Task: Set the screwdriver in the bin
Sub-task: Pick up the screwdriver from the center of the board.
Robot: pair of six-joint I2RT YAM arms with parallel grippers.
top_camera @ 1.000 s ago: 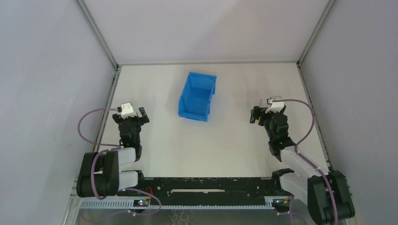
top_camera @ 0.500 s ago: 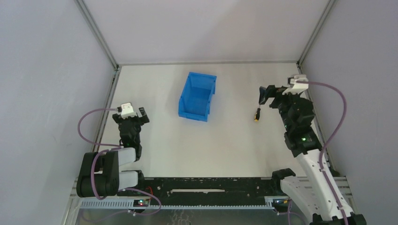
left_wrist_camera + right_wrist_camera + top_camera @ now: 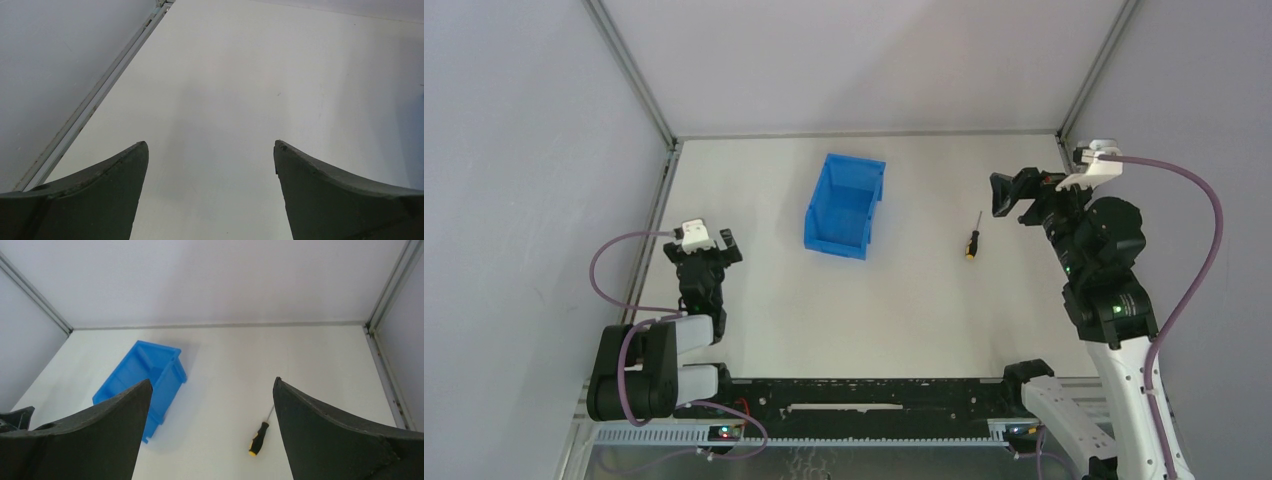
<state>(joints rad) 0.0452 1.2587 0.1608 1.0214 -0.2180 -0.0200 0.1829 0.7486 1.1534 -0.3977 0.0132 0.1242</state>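
A: Where is the screwdriver [image 3: 971,240]?

B: Flat on the white table [image 3: 904,300], right of centre in the top view. It is to the right of the blue bin [image 3: 834,238], well apart from it and outside it.

A: Which way does it point?

B: Its long axis runs nearly straight up and down the top frame, leaning a little to the right. The orange-yellow end of the handle is at the bottom and the thin metal shaft points at the top edge. In the right wrist view the screwdriver [image 3: 260,435] sits low and right of centre, shaft aimed up and to the right, with the bin [image 3: 172,377] at centre left.

A: And the right arm?

B: It rises from the lower right corner, elbow lifted, and its wrist bends over so the right gripper [image 3: 1014,200] faces left, up and to the right of the screwdriver and not touching it. Its jaws are spread wide with nothing between them [image 3: 210,382].

A: The left arm?

B: Folded low at the lower left, with the left gripper [image 3: 704,250] facing the top of the frame. Its jaws are apart too, over bare table [image 3: 210,145].
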